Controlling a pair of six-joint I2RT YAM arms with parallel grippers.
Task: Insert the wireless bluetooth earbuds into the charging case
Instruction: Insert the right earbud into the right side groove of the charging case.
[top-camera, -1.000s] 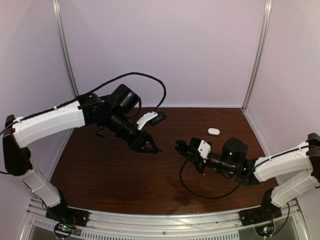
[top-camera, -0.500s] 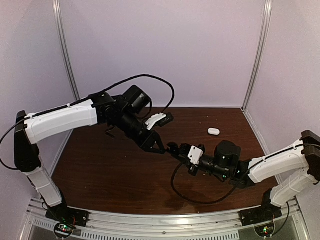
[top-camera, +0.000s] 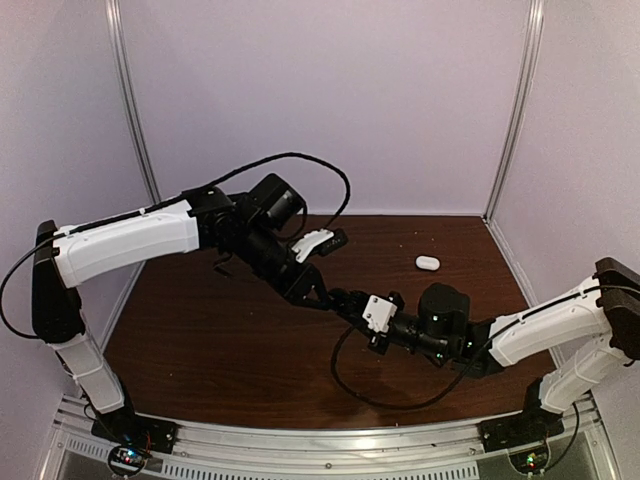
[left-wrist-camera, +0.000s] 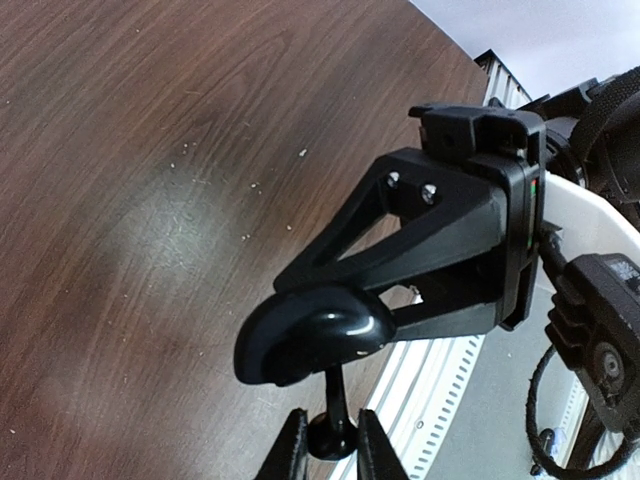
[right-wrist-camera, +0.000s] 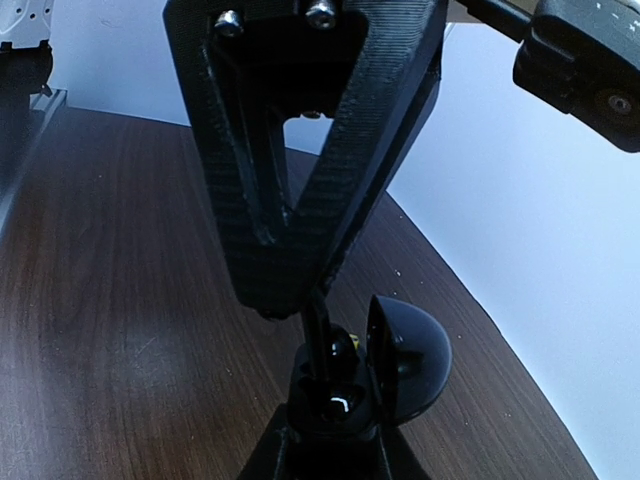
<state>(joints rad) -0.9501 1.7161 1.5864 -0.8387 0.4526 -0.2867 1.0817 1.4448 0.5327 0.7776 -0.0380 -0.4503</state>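
The charging case (right-wrist-camera: 400, 362) is glossy black here, its hinged lid standing open. My right gripper (right-wrist-camera: 335, 445) is shut on its body. My left gripper (left-wrist-camera: 330, 442) is shut on the bulb of a small black earbud (left-wrist-camera: 337, 398). The earbud's thin stem (right-wrist-camera: 320, 330) reaches down into a hollow of the case (left-wrist-camera: 310, 335). In the top view the left gripper (top-camera: 316, 297) and the right gripper (top-camera: 342, 299) meet tip to tip above the middle of the table. The inside of the case is too dark to make out.
A small white oval pebble-shaped object (top-camera: 427, 262) lies on the brown table (top-camera: 200, 340) at the back right, apart from both arms. White walls close the back and sides. A metal rail (top-camera: 330, 440) runs along the near edge.
My right arm has swung left with the case and my left arm has come right and down. The two grippers were apart and now meet, with the earbud's stem at the open case.
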